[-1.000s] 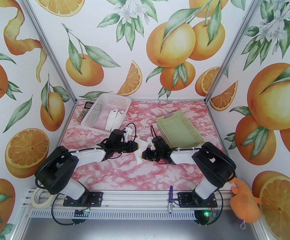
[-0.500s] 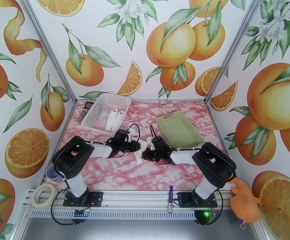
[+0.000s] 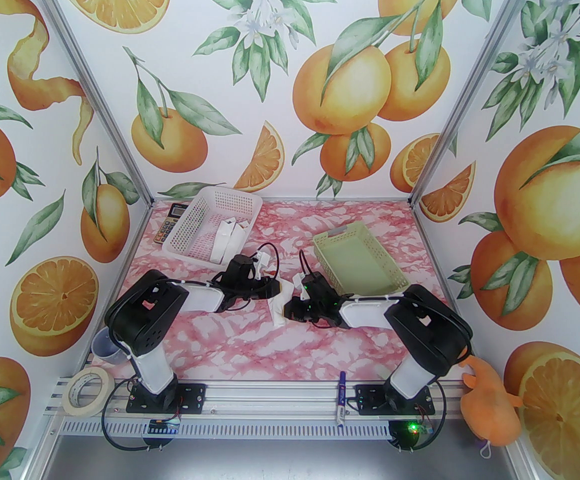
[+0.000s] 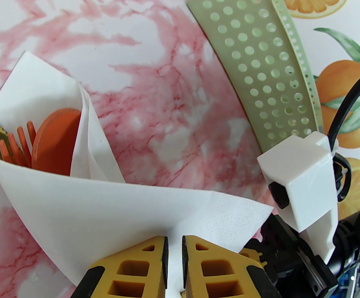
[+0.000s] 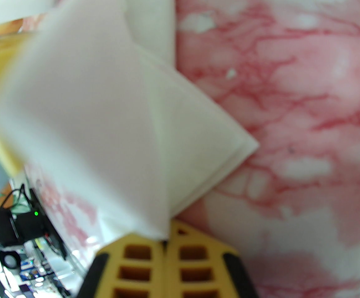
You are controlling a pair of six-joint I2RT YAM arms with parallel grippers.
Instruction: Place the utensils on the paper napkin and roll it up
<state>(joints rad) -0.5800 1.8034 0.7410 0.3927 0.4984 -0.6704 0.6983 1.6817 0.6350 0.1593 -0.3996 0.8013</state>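
Left wrist reveals orange utensils (image 4: 55,141) tucked inside the napkin (image 4: 105,206).

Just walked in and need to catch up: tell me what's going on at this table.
Both arms are working on the paper napkin mid-table. The left end effector is slightly open over it and the right end effector pinches an edge of it. The napkin is folded partway around the utensils, whose orange heads poke out of its open end. The roll is not finished.

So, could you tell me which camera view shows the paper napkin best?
The left wrist view: the napkin is sharp and close, folded around the utensils. The right wrist view shows it blurred; the top view, small.
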